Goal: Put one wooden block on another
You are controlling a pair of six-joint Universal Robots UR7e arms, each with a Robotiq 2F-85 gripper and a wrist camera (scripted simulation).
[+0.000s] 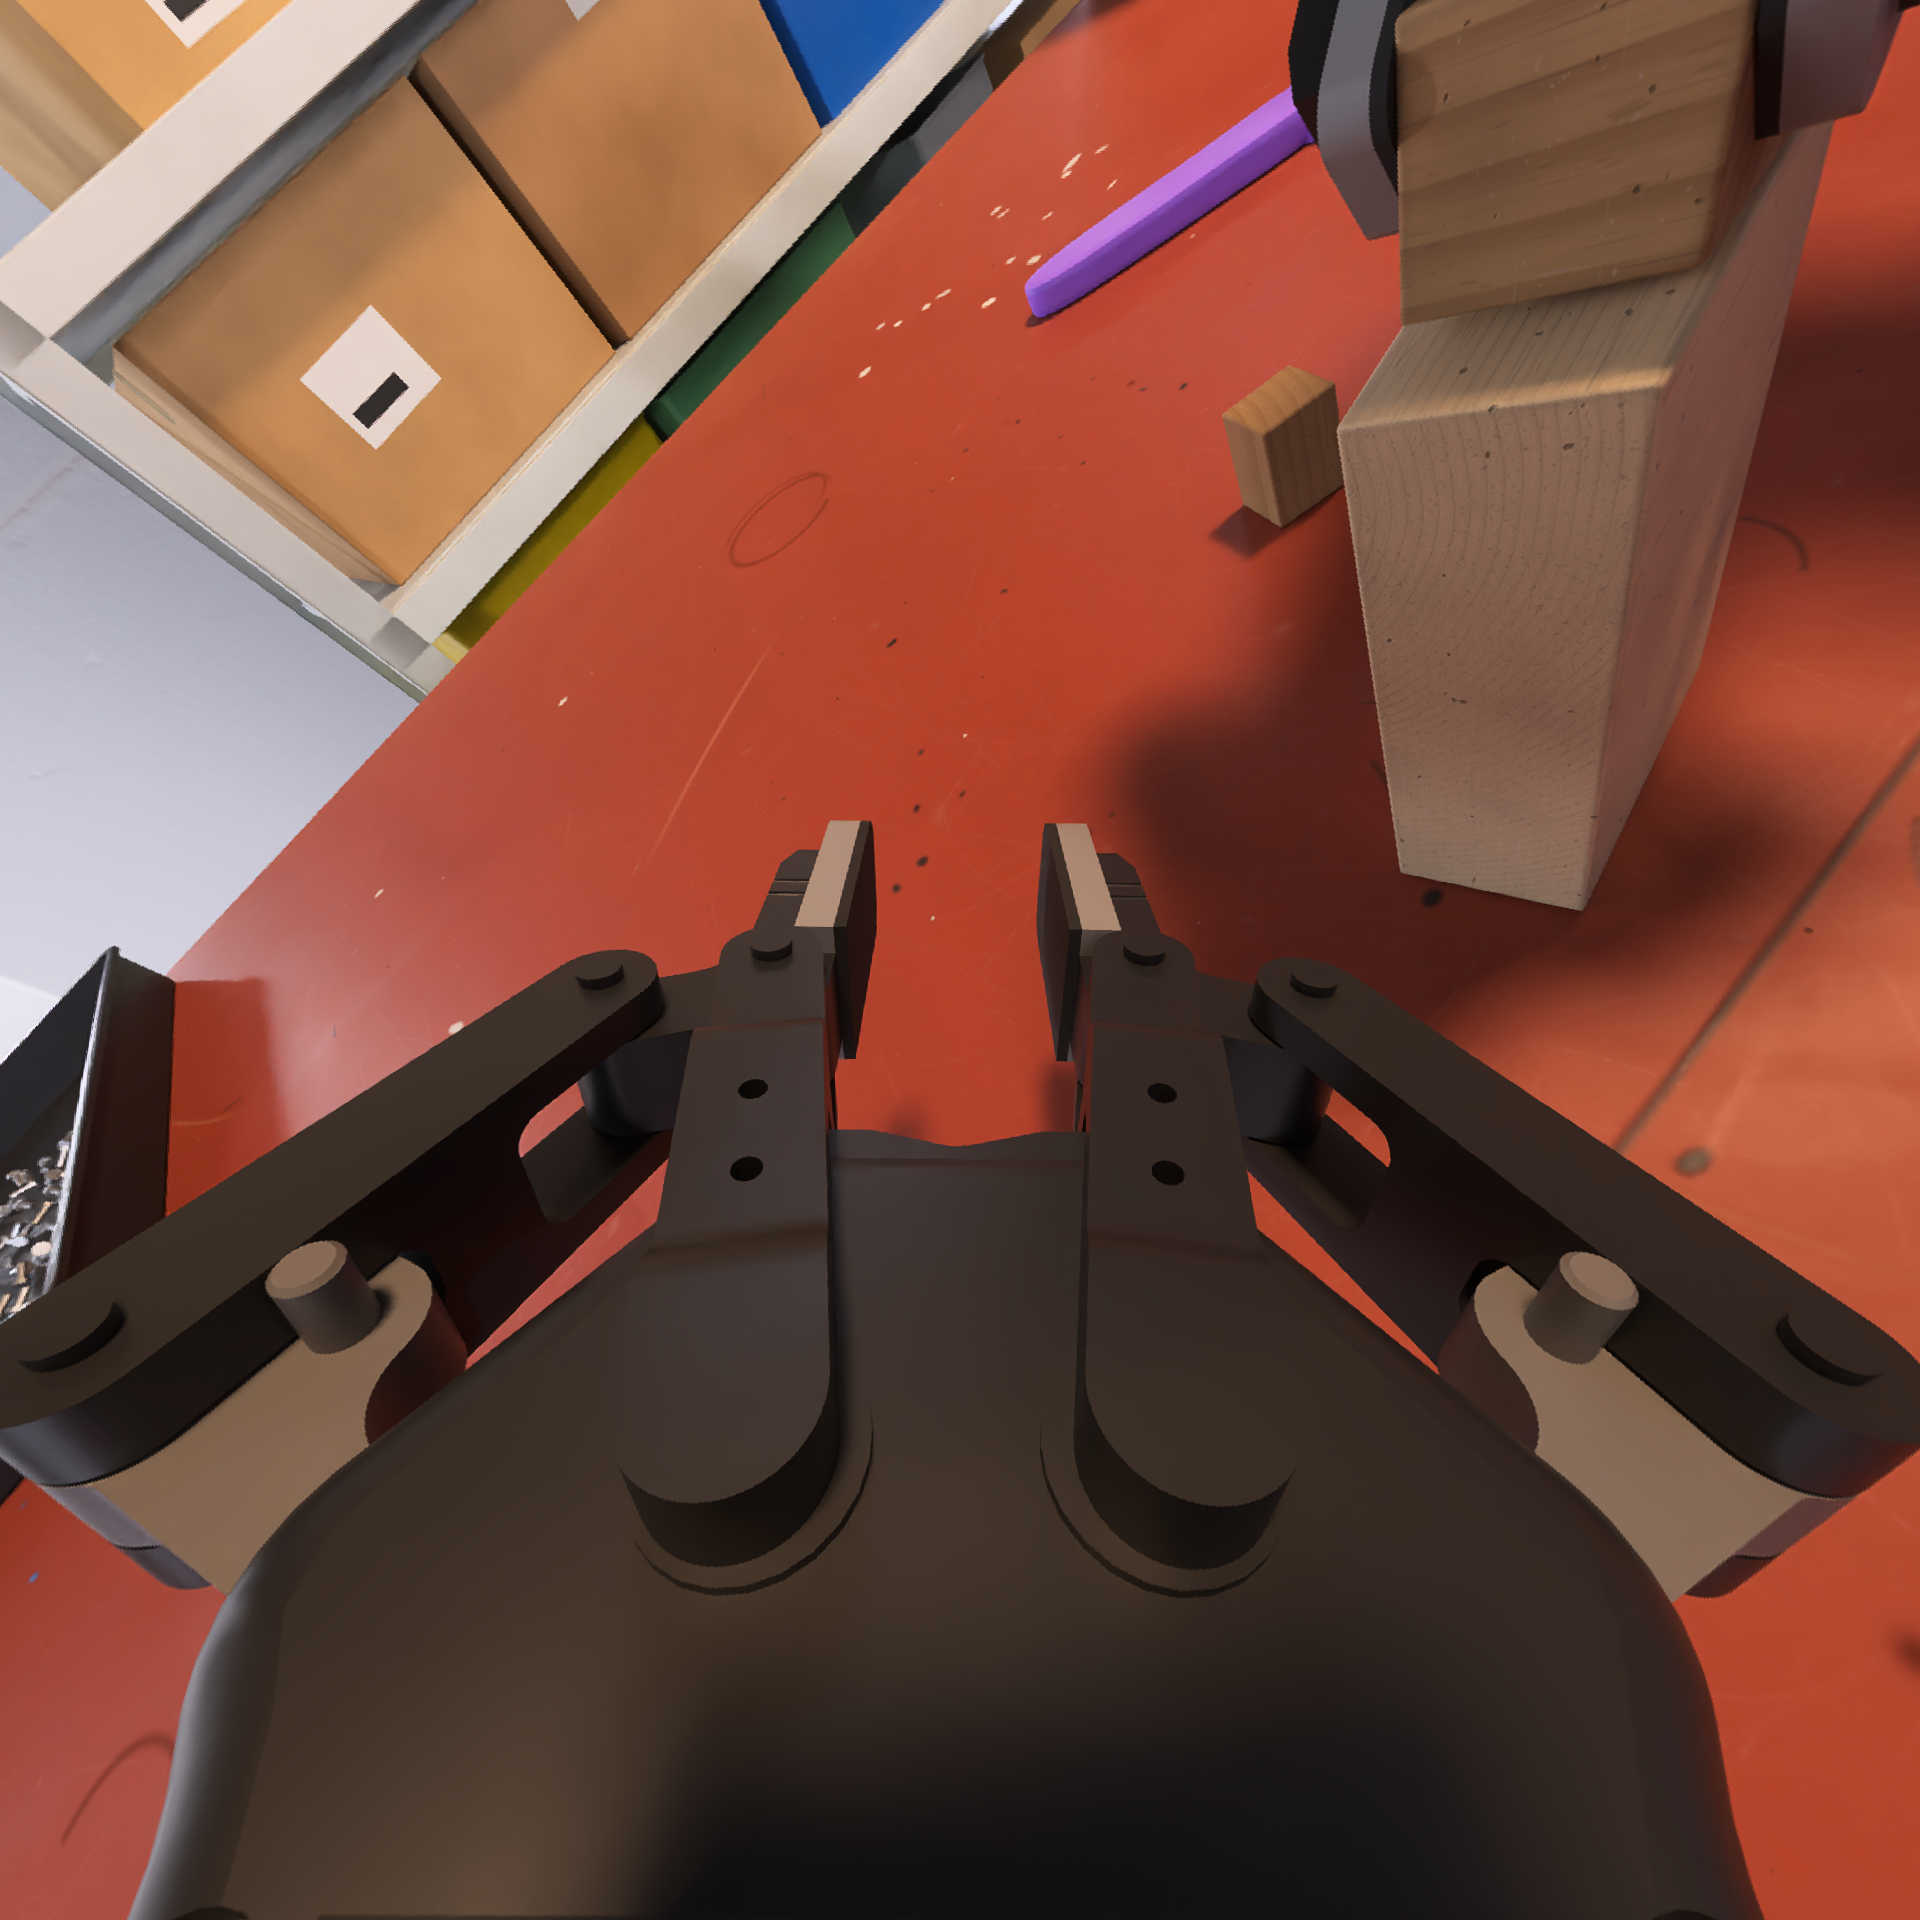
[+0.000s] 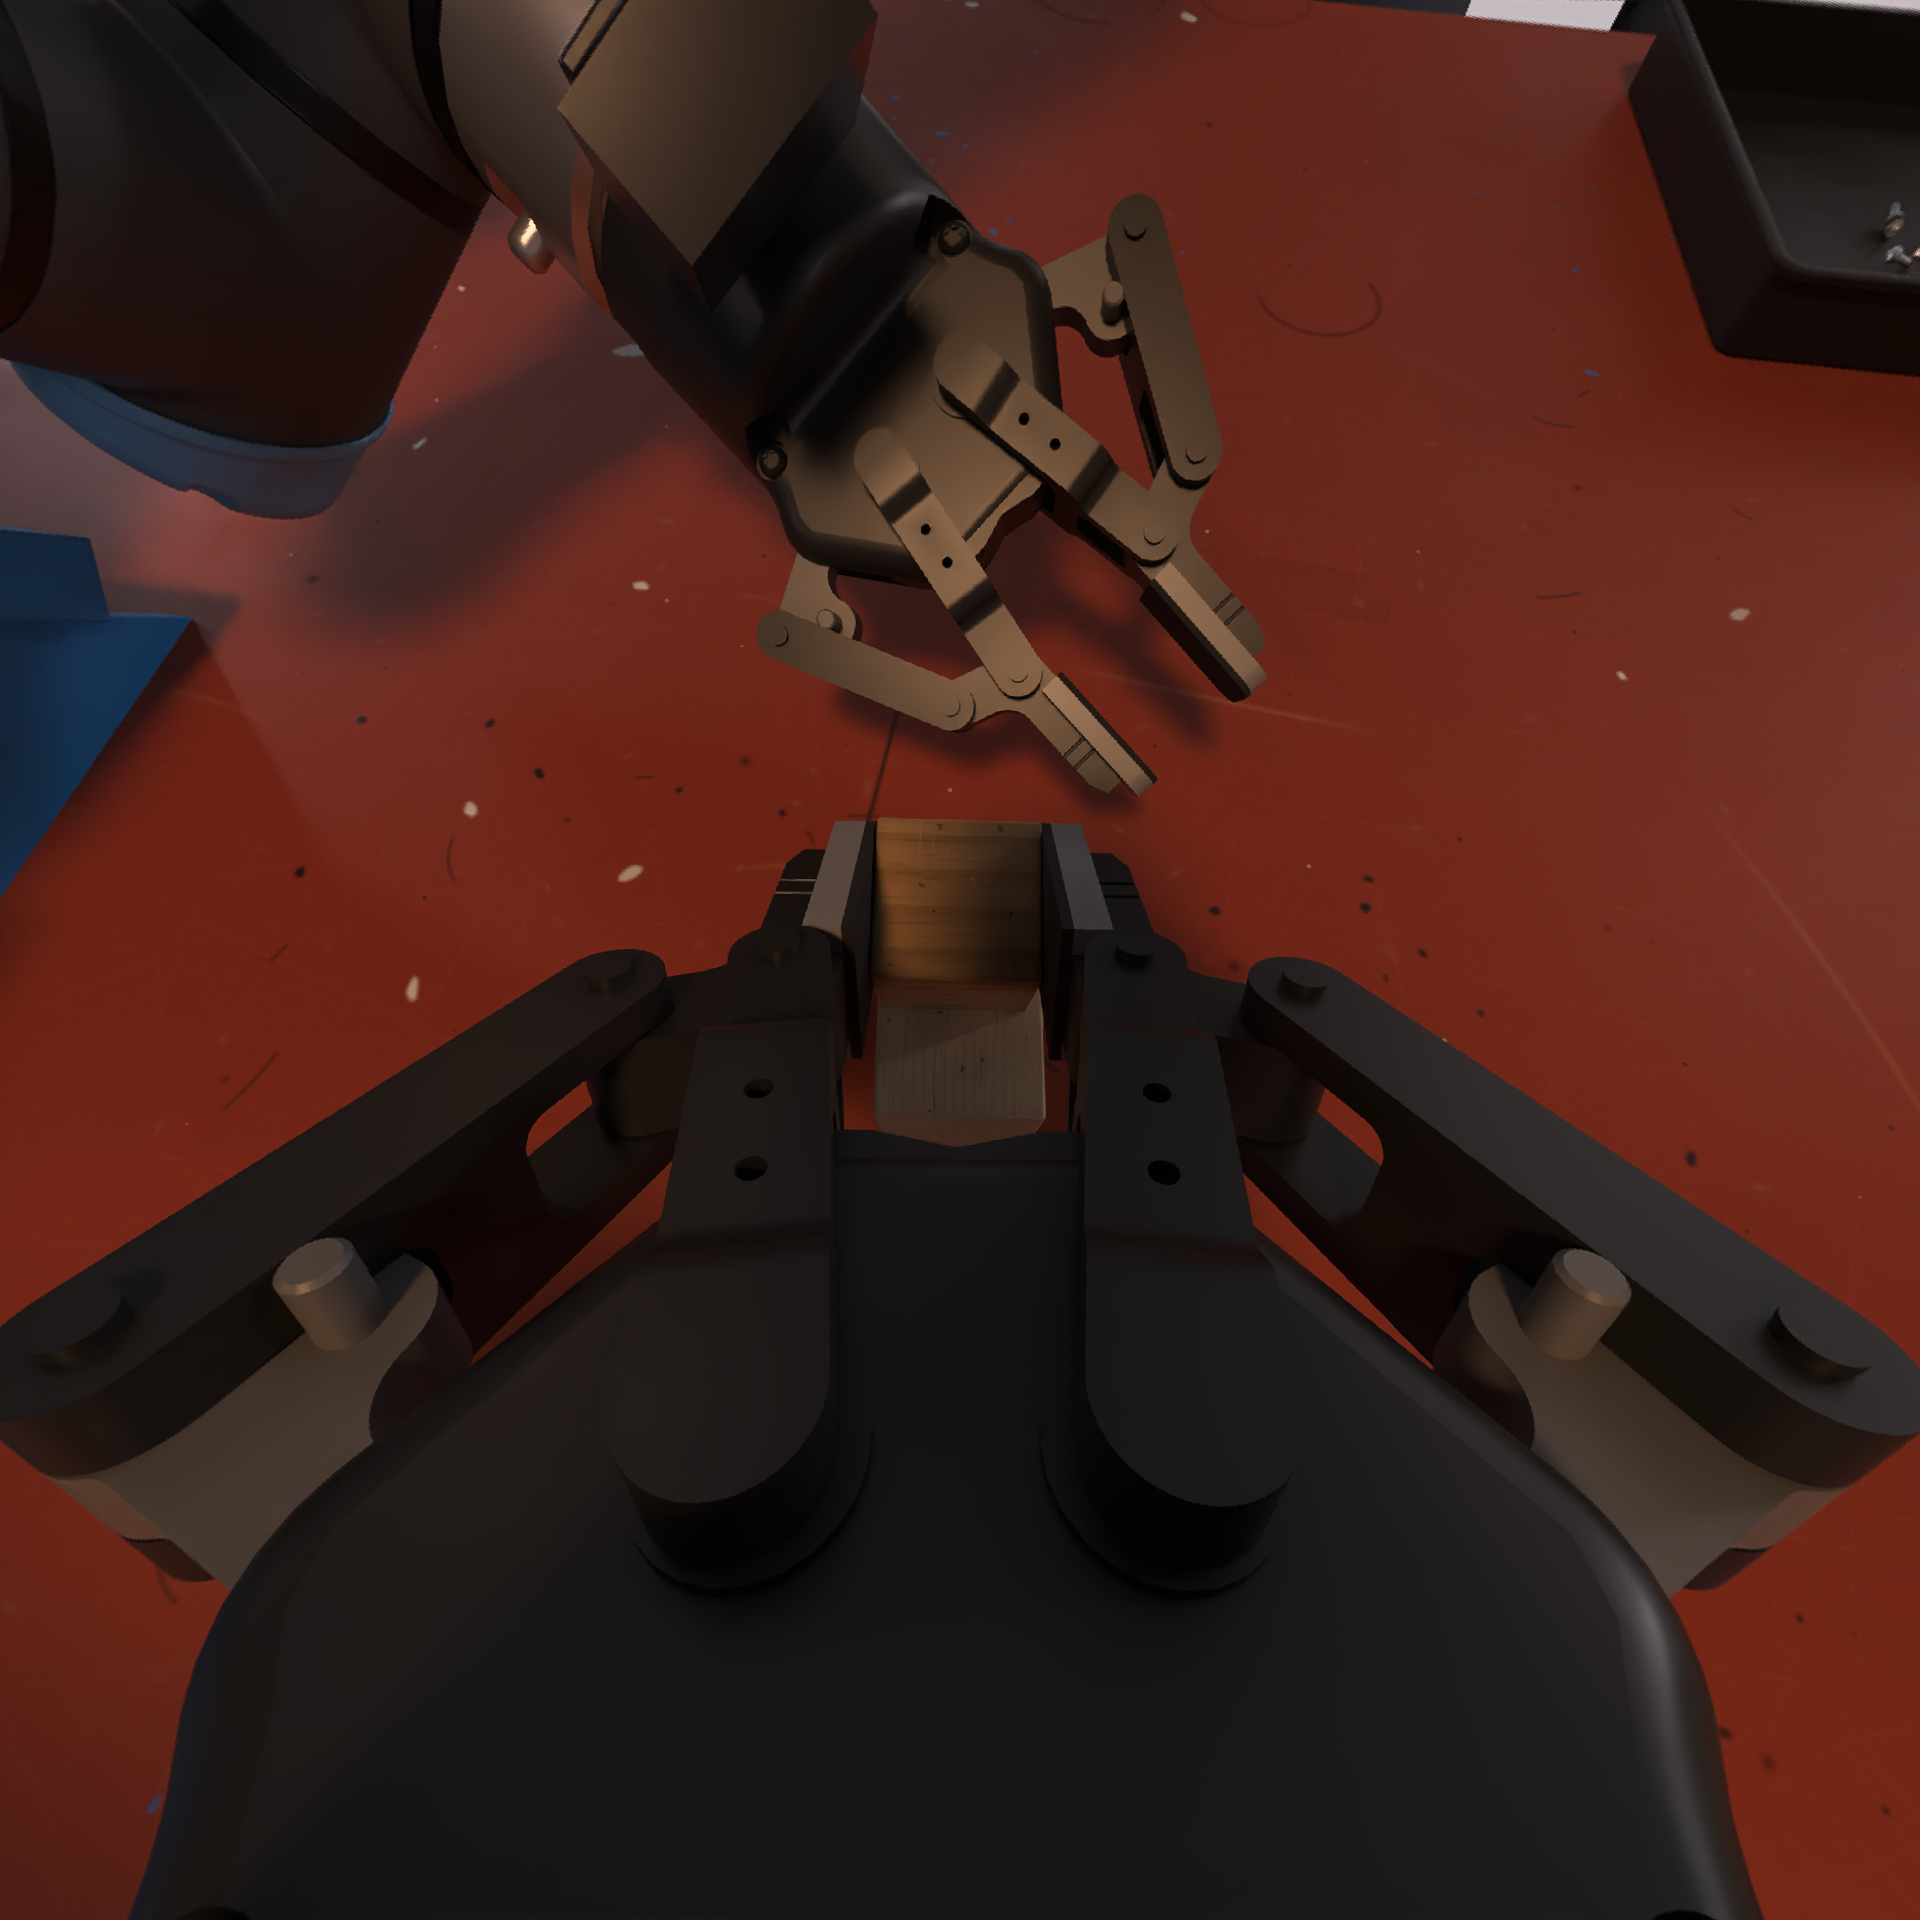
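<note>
A tall pale wooden block [image 1: 1507,644] stands upright on the red table [image 1: 831,675]. My right gripper [image 1: 1569,94] is shut on a darker wooden block [image 1: 1548,197] and holds it at the top of the tall block; I cannot tell whether they touch. In the right wrist view, the held block [image 2: 956,904] sits between my right gripper's [image 2: 956,842] fingers, with the pale block's top [image 2: 956,1070] directly below. My left gripper [image 1: 956,883] is open and empty, low over the table to the left of the tall block. It also shows in the right wrist view [image 2: 1184,727].
A small wooden cube [image 1: 1283,447] sits just behind the tall block. A purple stick [image 1: 1164,208] lies farther back. A shelf with cardboard boxes [image 1: 364,343] runs along the table's far edge. A black bin [image 2: 1787,177] holds small screws. A blue object [image 2: 62,707] lies at the left.
</note>
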